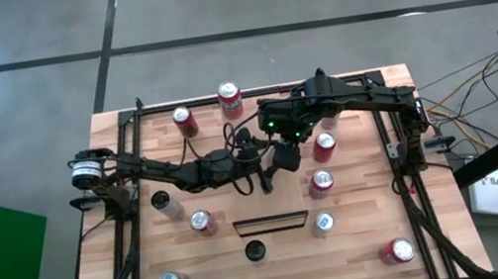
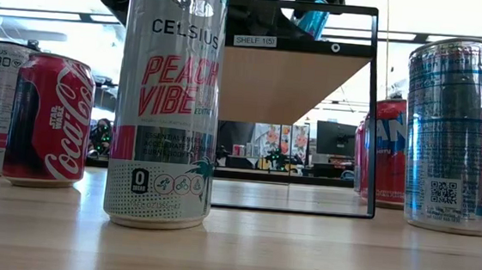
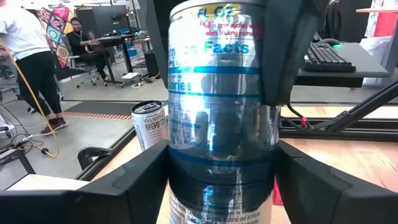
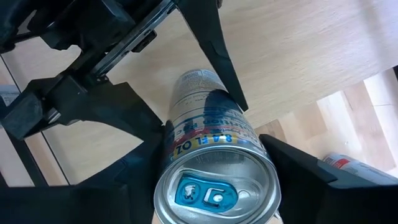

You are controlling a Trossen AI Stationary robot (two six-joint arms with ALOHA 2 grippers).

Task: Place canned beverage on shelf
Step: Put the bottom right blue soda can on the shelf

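both grippers are clasping one blue can [image 4: 214,180] above the shelf [image 2: 297,83]: right gripper [image 4: 214,155] near its top, left gripper [image 3: 221,155] lower down. it looks like a handover (judging only), so one should be letting go slowly, w/ the can staying upright.

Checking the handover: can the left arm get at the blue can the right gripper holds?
Likely yes: the blue can sits between the left gripper's jaws, nothing in the way, while the right gripper grips it near the top.
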